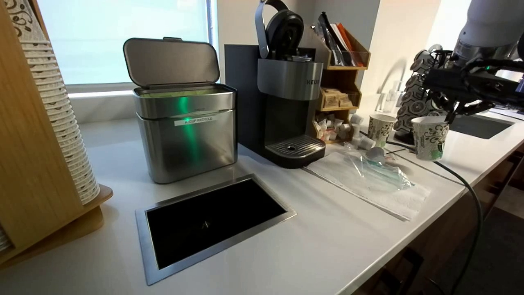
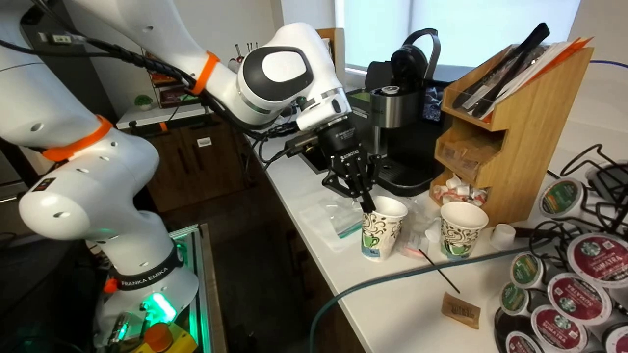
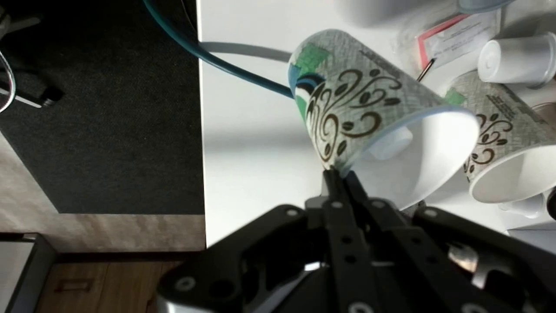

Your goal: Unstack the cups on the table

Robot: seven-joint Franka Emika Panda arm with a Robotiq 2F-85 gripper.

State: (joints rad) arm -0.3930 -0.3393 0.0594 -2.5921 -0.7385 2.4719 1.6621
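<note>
Black fingers (image 3: 333, 184) on the gripper (image 3: 341, 173) are almost together, pinching a cup (image 3: 347, 100) by its rim. That cup seems to hang just above the table (image 2: 392, 318), but it is hard to be sure. A second cup (image 2: 462, 233) stands upright on the table near it, apart. A hose (image 2: 392, 276) runs by the cups, and the coffee machine (image 2: 398, 110) is farther off.

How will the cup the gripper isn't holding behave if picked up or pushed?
The free cup would probably tip if pushed high, since its base is narrower than its rim. Its wall looks thin, so it's likely light and may dent when pinched.
</note>
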